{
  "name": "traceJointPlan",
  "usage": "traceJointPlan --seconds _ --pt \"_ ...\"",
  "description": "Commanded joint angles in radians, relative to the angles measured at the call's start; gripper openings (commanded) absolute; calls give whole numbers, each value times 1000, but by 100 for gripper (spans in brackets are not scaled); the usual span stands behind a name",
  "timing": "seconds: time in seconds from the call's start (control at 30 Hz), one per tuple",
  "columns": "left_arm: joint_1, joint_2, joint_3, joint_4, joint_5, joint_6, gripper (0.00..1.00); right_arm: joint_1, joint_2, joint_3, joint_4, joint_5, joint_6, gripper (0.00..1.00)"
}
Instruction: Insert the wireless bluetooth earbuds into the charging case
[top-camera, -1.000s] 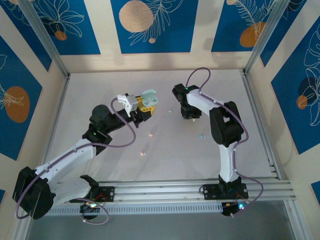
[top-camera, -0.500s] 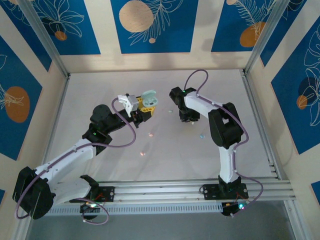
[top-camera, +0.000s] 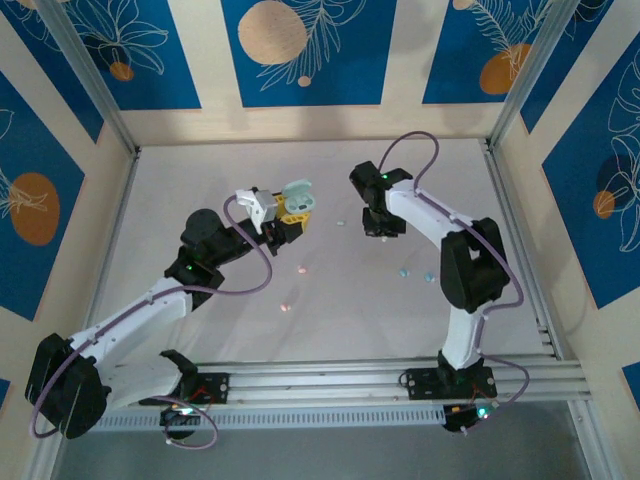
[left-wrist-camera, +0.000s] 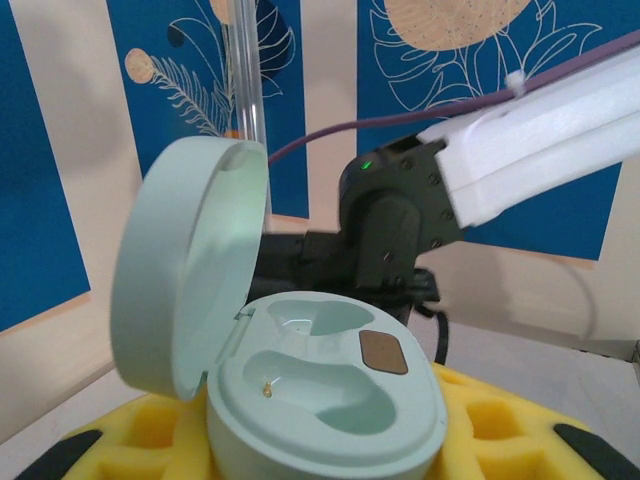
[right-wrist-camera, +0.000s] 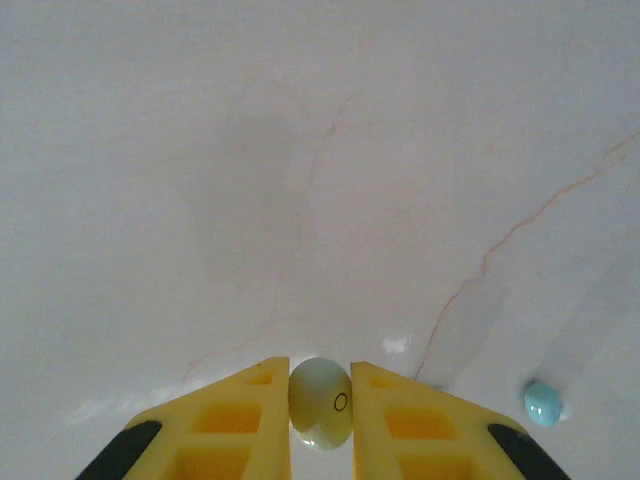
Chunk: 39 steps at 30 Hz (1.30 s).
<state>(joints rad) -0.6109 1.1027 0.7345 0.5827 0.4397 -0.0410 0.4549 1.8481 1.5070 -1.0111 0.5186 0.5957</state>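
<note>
My left gripper is shut on the open mint charging case and holds it above the table. In the left wrist view the case has its lid tipped back to the left, and both wells are empty. My right gripper is to the right of the case, apart from it. Its yellow fingers are shut on a mint earbud. Other earbuds lie on the table: two blue ones and two pink ones.
Two blue earbuds lie beside the right arm's elbow. A pale earbud lies between the grippers. The white table is walled by an aluminium frame. The right arm's wrist is off to the right of the case.
The right arm's elbow has swung to the right, uncovering a second blue earbud. Its gripper has stayed near the same spot. The left arm and case have not moved.
</note>
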Motion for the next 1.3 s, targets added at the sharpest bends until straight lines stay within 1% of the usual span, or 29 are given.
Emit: traceJointPlan --seconds 0.0,0.13,0.23,0.37,0.47,0.6,0.77,1.07,1.27 --pt "-8 8 0 25 -6 26 36 -9 -114 -11 -8 -102 -4 17" --pt "-8 38 2 47 5 33 36 -14 -254 -2 18 -237 -36 17" --pt "-8 69 11 65 23 34 35 -25 -326 25 26 -368 -56 17" --pt "-8 105 18 98 25 26 35 -31 -382 68 19 -528 -68 17" --pt "-8 122 26 104 24 25 36 -32 -419 99 1 -594 -75 17" --pt "-9 132 26 110 15 29 36 -29 -454 141 -21 -647 -79 17" --pt "-8 151 27 120 25 25 36 3 -477 170 3 -697 -62 17" --pt "-8 166 34 138 39 15 36 78 -429 231 69 -756 -26 18" --pt "-7 166 36 132 36 18 36 127 -370 277 86 -762 -17 18"
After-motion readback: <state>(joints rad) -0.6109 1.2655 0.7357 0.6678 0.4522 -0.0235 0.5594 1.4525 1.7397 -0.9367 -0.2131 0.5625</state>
